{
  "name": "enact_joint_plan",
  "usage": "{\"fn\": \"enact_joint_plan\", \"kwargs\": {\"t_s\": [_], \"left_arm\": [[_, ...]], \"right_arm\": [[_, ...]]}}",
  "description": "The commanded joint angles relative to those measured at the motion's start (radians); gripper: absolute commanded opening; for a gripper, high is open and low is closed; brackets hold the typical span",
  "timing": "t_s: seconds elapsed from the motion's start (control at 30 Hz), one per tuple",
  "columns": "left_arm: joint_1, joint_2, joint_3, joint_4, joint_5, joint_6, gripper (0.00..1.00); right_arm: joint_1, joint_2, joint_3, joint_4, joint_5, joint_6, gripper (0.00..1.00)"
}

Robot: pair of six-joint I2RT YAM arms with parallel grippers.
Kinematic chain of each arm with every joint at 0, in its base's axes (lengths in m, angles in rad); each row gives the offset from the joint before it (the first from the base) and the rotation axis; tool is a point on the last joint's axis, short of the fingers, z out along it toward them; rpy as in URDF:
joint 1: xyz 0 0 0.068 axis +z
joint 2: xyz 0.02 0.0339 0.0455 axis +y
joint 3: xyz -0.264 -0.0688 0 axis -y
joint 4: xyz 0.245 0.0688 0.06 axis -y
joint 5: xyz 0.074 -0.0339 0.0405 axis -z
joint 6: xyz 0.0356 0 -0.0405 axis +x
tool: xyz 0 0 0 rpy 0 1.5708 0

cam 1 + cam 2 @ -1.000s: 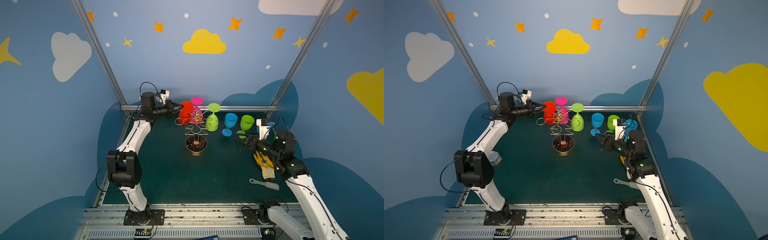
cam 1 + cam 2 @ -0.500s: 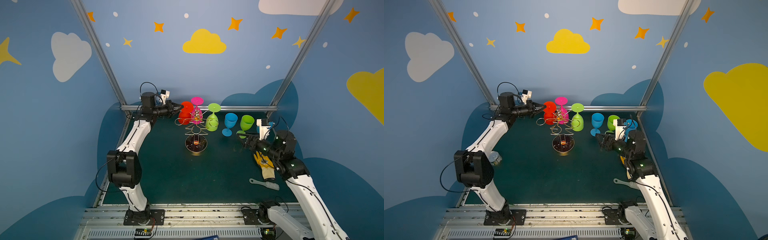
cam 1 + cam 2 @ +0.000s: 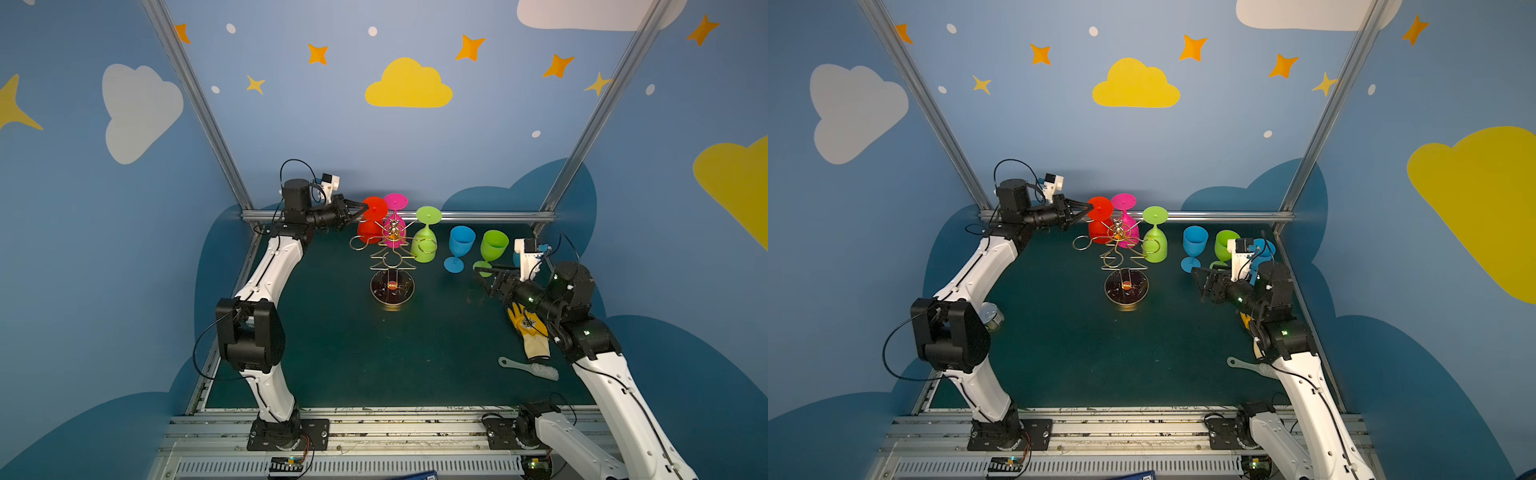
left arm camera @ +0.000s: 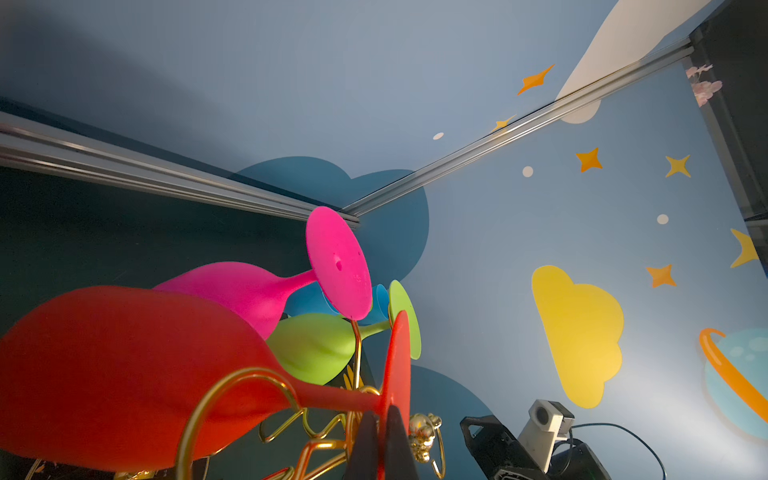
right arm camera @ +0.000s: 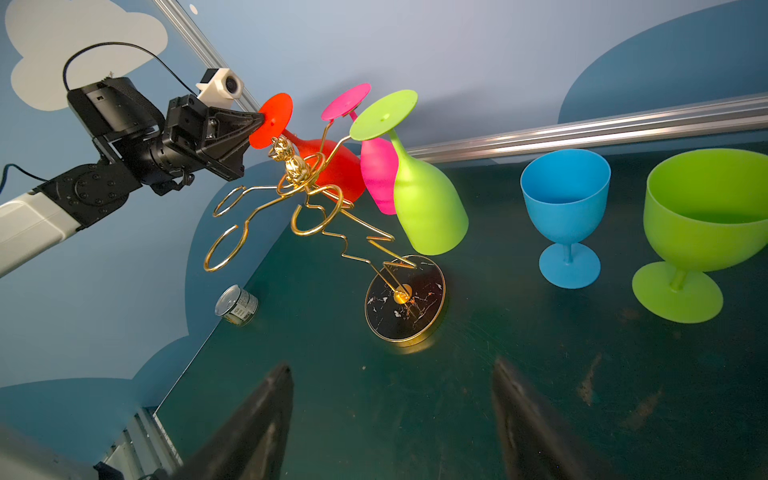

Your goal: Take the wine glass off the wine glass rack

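Left gripper [image 5: 259,120] pinches the foot of the red plastic wine glass [image 5: 336,166], which hangs on the gold wire wine glass rack [image 5: 405,316] toward the tabletop's back edge. A pink plastic glass [image 5: 376,174] crowds it. Right gripper [image 5: 390,365] stands open. The left arm and the red glass have moved up slightly since.

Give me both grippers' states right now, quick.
Left gripper: closed on the foot of the red wine glass.
Right gripper: open, holding nothing.
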Motion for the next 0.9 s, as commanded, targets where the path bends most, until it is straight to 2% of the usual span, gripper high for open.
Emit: {"fn": "enact_joint_plan", "kwargs": {"t_s": [0.0,0.4,0.87], "left_arm": [[-0.001,0.025,0.037,0.025,-0.003,-0.008,0.04],[0.021,0.059,0.081,0.026,-0.035,-0.013,0.04],[0.14,-0.013,0.002,0.108,-0.036,-0.068,0.04]], "right_arm": [[0.006,-0.009,-0.005,-0.009,0.005,-0.008,0.75],[0.006,-0.009,-0.001,-0.015,0.007,-0.013,0.75],[0.006,-0.006,-0.001,-0.017,0.007,-0.017,0.75]]}}
